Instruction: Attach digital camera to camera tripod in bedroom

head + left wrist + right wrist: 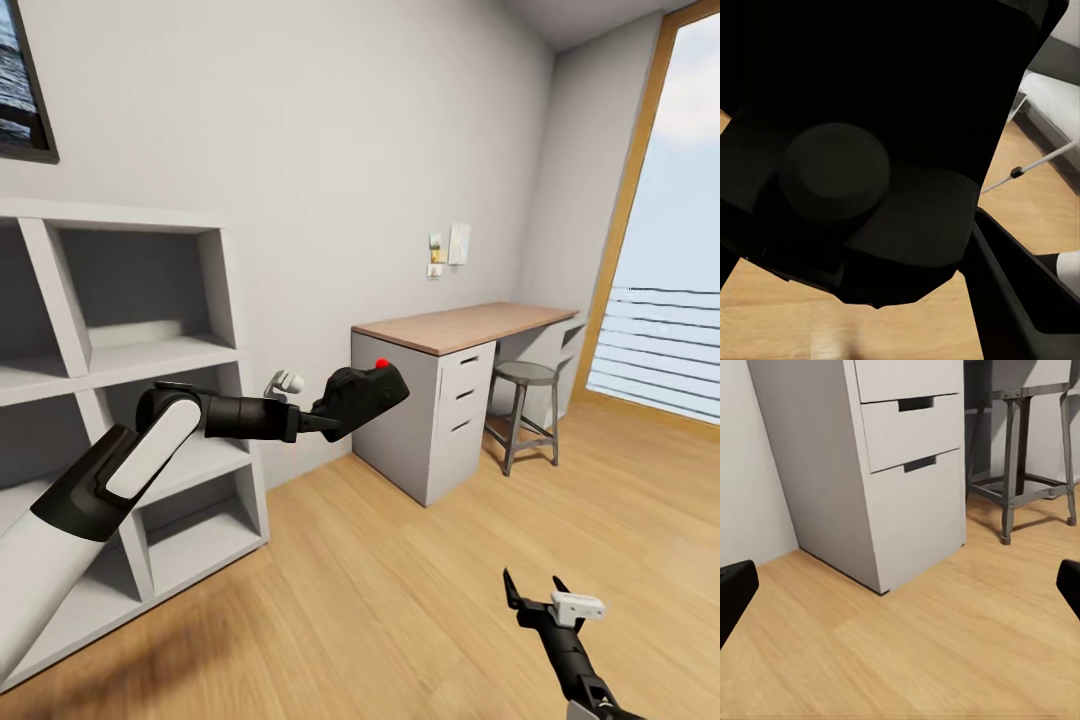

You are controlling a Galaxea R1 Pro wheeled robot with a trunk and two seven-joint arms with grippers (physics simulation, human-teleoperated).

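Right gripper (533, 590), matte black, thin fingers spread apart, holding nothing, low over glossy light wood floor (400, 560). Digital camera (362, 395), boxy black with round red button, pinched in left gripper (335, 415), left of the desk (455, 325): wood top, grey drawers. Metal stool (523, 400) beside desk.

The digital camera (362, 396) is a small black boxy body with a round red button on top. It is held off the floor in the left claw (330, 415), tilted, beside the white shelf unit. In the left wrist view its dark body (870, 150) and round lens barrel show close up.
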